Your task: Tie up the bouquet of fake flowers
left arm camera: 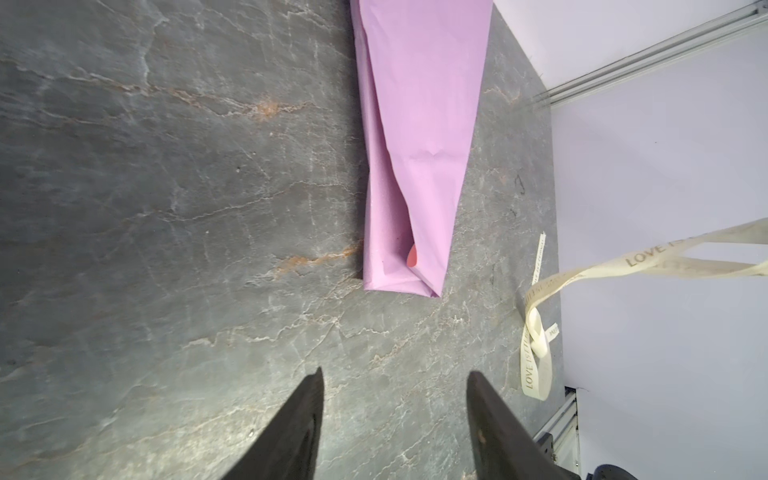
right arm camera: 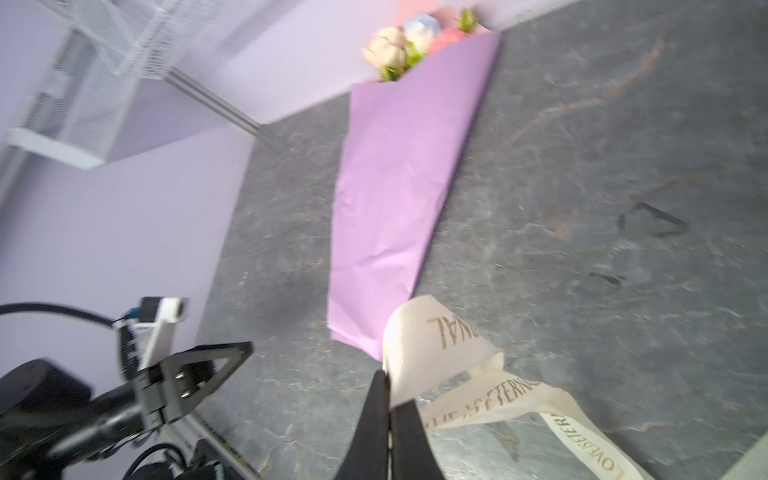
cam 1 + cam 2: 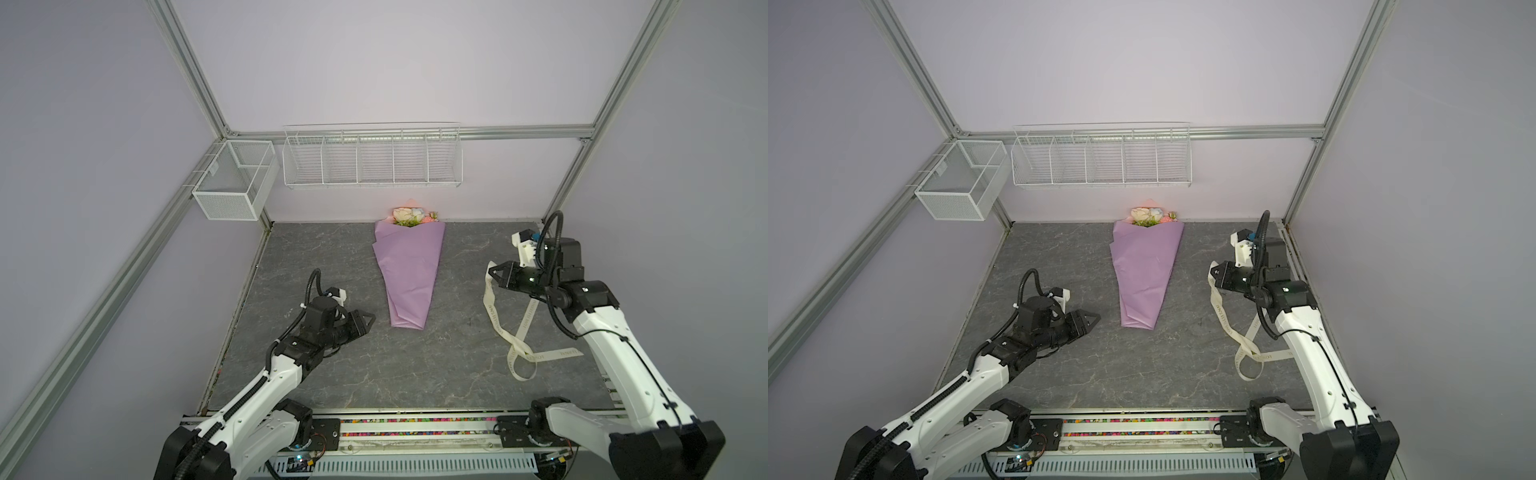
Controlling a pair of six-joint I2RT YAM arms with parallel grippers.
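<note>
The bouquet of fake flowers (image 3: 410, 216) (image 3: 1149, 216) lies at the back middle of the table, its blooms (image 2: 409, 41) poking out of a lilac paper cone (image 3: 409, 274) (image 1: 419, 137) whose tip points to the front. The stems are hidden inside the paper. My right gripper (image 3: 491, 272) (image 3: 1212, 270) (image 2: 388, 378) is shut on a cream lettered ribbon (image 3: 489, 305) (image 3: 1217, 307) (image 2: 428, 340), lifted right of the cone. The rest of the ribbon trails in loops on the table. Left of the cone's tip, my left gripper (image 3: 370, 320) (image 3: 1096, 318) (image 1: 395, 374) is open and empty.
The grey stone-look table (image 3: 332, 374) has walls on three sides with aluminium frame posts. A white mesh basket (image 3: 232, 183) hangs at the back left. A white wire shelf (image 3: 372, 160) hangs on the back wall above the flowers. The ribbon's loops (image 1: 532, 365) lie near the right edge.
</note>
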